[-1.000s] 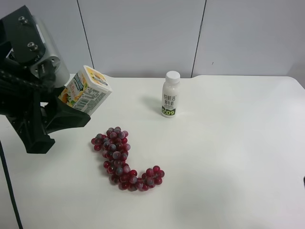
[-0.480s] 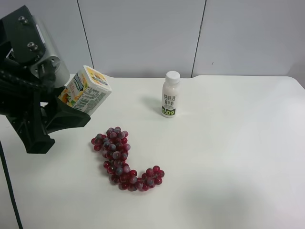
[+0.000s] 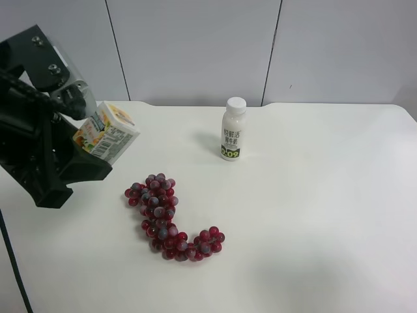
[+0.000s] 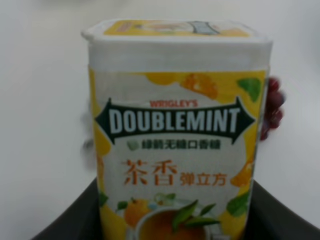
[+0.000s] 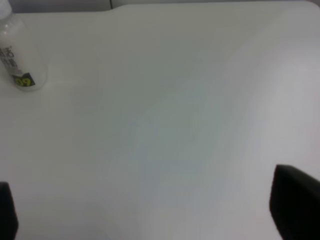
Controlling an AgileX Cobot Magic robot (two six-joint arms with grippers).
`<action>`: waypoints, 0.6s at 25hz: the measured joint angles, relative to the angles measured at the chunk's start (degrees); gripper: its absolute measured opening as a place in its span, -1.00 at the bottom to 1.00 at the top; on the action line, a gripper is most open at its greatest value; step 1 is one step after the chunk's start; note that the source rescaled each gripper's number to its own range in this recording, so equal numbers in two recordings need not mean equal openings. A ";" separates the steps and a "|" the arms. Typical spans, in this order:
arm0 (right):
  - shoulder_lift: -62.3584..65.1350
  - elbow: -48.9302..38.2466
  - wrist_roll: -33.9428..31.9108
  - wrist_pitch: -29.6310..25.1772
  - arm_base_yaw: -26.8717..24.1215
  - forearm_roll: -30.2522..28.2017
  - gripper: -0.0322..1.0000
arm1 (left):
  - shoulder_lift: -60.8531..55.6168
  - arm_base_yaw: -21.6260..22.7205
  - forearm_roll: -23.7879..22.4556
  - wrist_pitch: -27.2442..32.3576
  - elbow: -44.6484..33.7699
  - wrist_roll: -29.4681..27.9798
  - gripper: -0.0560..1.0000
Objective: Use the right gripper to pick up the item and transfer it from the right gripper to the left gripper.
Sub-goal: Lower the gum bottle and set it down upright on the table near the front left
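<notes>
The white counter [image 3: 313, 215] fills most of the scene. At the exterior high view's left, the bulky left end effector [image 3: 83, 140] is clamped on the item [image 3: 109, 132], holding it tilted in the air, clear of the counter. The item looks light and stiff-sided but crushable, with a smooth printed skin. I judge its flat broad faces, near the middle, to be the safest hold. Below it lie a red grape bunch [image 3: 166, 218] and, farther off, a milk bottle [image 3: 232, 129]. The right end effector [image 5: 150, 212] hangs spread wide over the counter, holding nothing, so the transfer appears done.
</notes>
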State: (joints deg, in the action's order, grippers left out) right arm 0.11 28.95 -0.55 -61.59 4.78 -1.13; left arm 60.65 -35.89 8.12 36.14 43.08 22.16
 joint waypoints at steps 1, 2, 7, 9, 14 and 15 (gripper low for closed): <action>0.00 0.00 0.00 0.00 0.00 0.00 1.00 | 0.88 2.13 -0.75 1.67 0.00 -1.25 -0.89; 0.00 0.00 0.00 0.00 0.00 0.00 1.00 | 1.86 4.57 -1.21 3.05 0.05 -2.55 -0.89; 0.00 0.00 0.00 0.00 0.00 0.00 1.00 | 8.17 18.21 -1.55 9.34 2.11 -5.08 -0.89; 0.00 0.00 0.00 0.00 0.00 0.00 1.00 | 11.06 23.21 -0.74 10.52 3.70 -5.24 -0.89; 0.00 0.00 0.00 0.00 0.00 0.00 1.00 | 18.00 30.76 0.98 10.26 6.72 -5.37 -0.89; 0.00 0.00 0.00 0.00 0.00 0.00 1.00 | 19.54 31.46 1.03 9.36 6.85 -5.41 -0.89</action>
State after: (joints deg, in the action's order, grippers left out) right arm 0.11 28.95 -0.55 -61.59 4.78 -1.13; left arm 80.20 -4.43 9.16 45.50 49.93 16.74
